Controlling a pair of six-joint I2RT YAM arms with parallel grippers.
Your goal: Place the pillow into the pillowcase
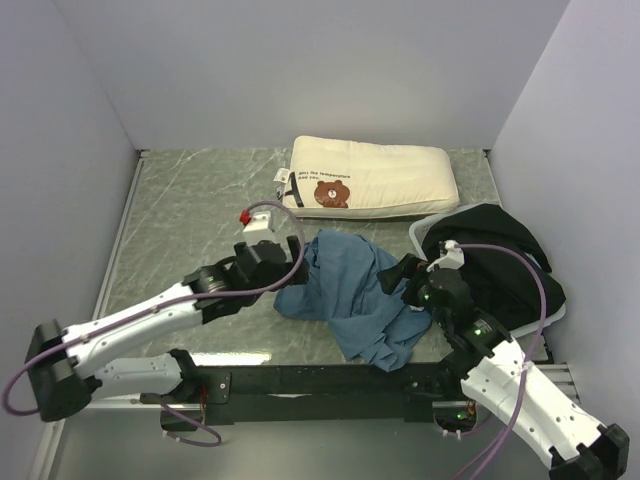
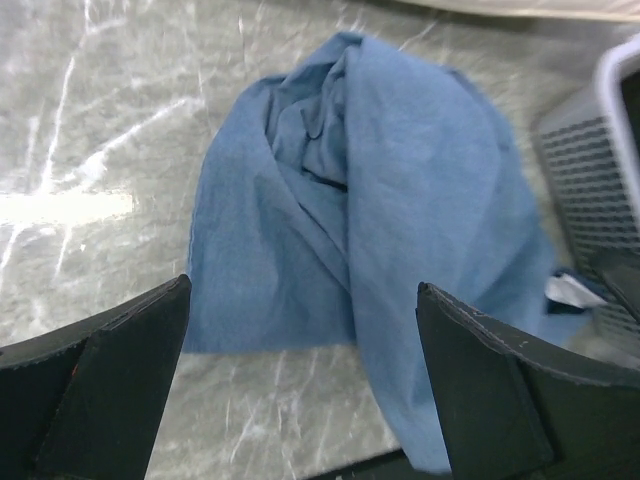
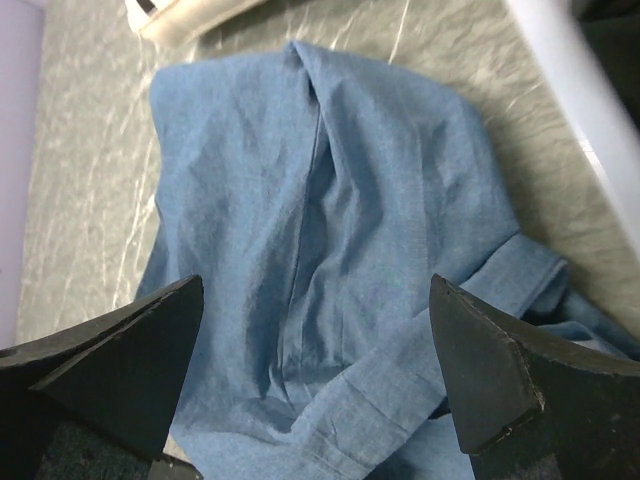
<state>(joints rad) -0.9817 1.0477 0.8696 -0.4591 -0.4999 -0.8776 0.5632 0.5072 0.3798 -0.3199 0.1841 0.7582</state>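
Note:
The cream pillow [image 1: 375, 180] with a brown bear face lies flat at the back of the table. In front of it the dusty-blue pillowcase [image 1: 350, 290] sits crumpled in a heap. My left gripper [image 1: 290, 255] is open at the heap's left edge, and my right gripper [image 1: 395, 275] is open at its right edge. The left wrist view has the pillowcase [image 2: 370, 200] beyond the open left gripper [image 2: 303, 290], nothing between the fingers. The right wrist view has the open right gripper [image 3: 315, 290] just above the folded pillowcase [image 3: 320, 220], with the hem below it.
A pale basket [image 1: 415, 232] holding a black fabric bundle [image 1: 500, 255] stands at the right, close to my right arm. Its ribbed side [image 2: 590, 170] and rim [image 3: 580, 90] appear in the wrist views. Walls enclose the marbled table on three sides.

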